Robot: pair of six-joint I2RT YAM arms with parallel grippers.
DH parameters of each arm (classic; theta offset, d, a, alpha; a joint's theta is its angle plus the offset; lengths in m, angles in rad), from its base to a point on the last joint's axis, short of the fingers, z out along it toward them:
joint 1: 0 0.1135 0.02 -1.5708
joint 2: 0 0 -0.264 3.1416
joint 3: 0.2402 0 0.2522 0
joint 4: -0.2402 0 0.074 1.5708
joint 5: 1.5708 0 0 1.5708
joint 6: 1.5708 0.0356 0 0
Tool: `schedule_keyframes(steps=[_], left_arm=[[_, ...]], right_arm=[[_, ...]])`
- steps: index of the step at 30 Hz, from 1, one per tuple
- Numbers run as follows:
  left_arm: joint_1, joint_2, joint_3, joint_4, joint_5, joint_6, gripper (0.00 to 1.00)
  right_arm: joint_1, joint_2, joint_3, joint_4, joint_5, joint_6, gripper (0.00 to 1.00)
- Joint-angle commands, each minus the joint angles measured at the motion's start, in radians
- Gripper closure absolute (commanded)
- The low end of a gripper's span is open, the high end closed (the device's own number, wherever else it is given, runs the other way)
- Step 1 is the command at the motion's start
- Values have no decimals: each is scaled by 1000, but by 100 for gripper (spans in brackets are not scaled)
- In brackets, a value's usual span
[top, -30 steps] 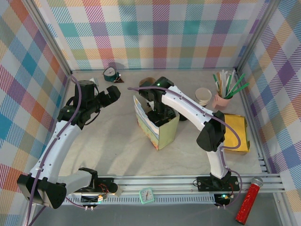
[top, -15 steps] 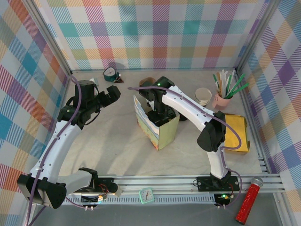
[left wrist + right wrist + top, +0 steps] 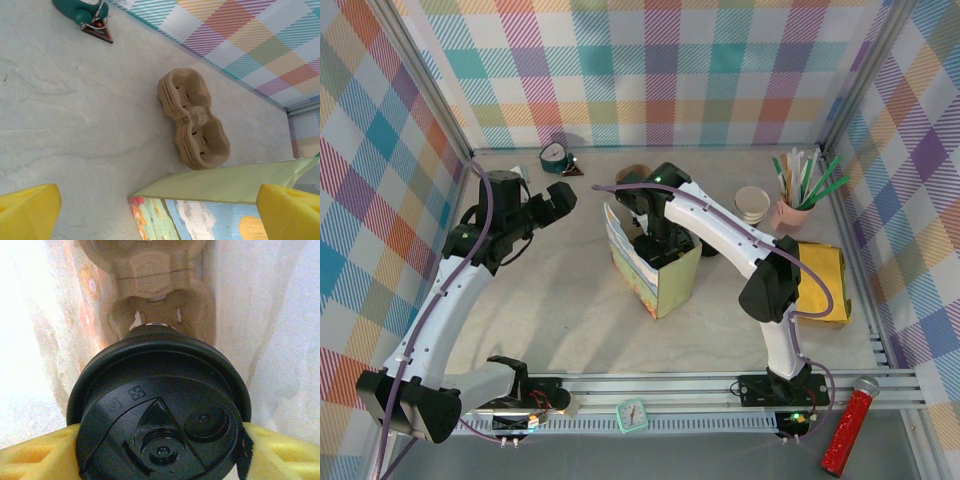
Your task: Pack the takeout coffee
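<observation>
1. The takeout coffee [image 3: 160, 410] sits right under my right wrist camera, black lid up, down inside the paper bag [image 3: 280, 315], with white bag walls on both sides
2. My right gripper [image 3: 160, 457] has it: the yellow fingers [image 3: 35, 457] press the lid's rim from left and right, jaws partway apart and clamped on the cup
3. Beneath the cup a brown pulp carrier [image 3: 155, 290] lies in the bottom of the bag; I cannot tell whether the cup's foot is seated in one of its pockets
4. From above, my right arm reaches over and plunges straight into the bag's mouth; the bag stands upright mid-table, its picture-printed side facing left
5. My left gripper [image 3: 558, 203] hangs to the left of the bag, well apart from it, jaws spread as wide as they go and nothing between them
6. In my left wrist view, the bag's pale green top edge runs along the bottom, and a stack of carriers [image 3: 195, 120] rests on the table [image 3: 60, 125] just behind it
7. A teal clock [image 3: 82, 7] stands against the back wall
8. Off to the right, a stack of lidless cups [image 3: 752, 203] stands beside a pink cup of sticks [image 3: 790, 212], with a gold box [image 3: 825, 280] nearer the right wall
9. At the front rail, there's a small clock [image 3: 632, 415], and a red tube [image 3: 850, 425] out at the right corner
</observation>
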Motion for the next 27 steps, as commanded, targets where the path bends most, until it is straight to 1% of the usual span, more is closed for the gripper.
schedule_keyframes(steps=[1, 27], left_arm=[[8, -16, -5, 7, 9, -12, 0], [7, -17, -9, 9, 11, -13, 0]], right_arm=[[-7, -32, -4, -89, 9, -4, 30], [-18, -35, -5, -91, 22, -9, 30]])
